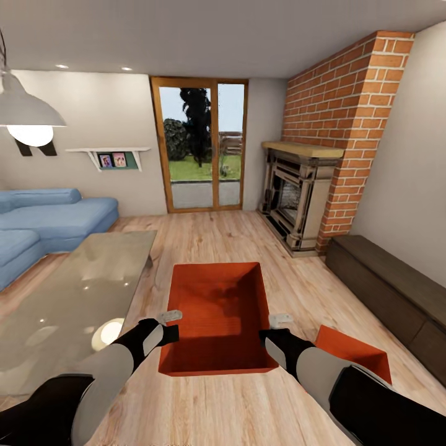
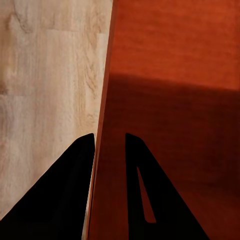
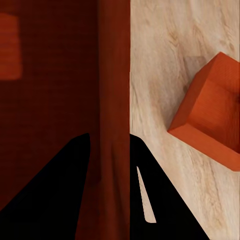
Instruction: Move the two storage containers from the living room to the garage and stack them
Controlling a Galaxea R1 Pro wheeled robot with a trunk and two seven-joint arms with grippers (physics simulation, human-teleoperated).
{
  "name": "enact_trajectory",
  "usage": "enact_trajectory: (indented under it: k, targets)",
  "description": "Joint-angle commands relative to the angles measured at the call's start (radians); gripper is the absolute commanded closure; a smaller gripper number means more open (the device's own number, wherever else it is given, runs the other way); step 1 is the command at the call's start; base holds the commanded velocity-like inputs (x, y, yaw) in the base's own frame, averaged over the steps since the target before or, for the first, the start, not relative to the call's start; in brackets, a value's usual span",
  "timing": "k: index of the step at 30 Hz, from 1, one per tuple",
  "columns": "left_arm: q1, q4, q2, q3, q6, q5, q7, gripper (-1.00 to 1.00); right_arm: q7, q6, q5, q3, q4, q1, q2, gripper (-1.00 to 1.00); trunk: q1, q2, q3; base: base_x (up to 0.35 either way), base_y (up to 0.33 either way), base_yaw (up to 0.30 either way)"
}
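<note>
Gripping opposite side walls of one storage container (image 1: pixel 218 316), the left gripper (image 2: pixel 109 145) and right gripper (image 3: pixel 110 142) each have fingers clamped across a wall, one inside, one outside. It sits centred above the wood floor (image 1: pixel 235 402). The second container (image 3: pixel 212 110) rests on the floor just right, near the right arm.

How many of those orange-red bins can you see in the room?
2. One storage container sits between the left hand and right hand. The second container lies on the wood floor beside the right arm, partly hidden.
</note>
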Motion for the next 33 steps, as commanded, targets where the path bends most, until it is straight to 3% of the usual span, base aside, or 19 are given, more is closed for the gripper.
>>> enact_trajectory:
  k: [1,33]
  targets:
    - [-0.001,-0.001,-0.001,0.019,0.006,-0.01,0.01,1.0,-0.004,0.006,-0.005,0.023,-0.021,-0.001,0.002,1.0,0.001,-0.002,-0.002,0.0,0.0,0.266]
    - [-0.001,-0.001,-0.001,0.019,0.001,-0.01,0.011,1.0,-0.004,0.005,-0.004,0.022,-0.021,-0.001,0.002,1.0,0.001,-0.002,-0.002,0.0,0.0,0.268]
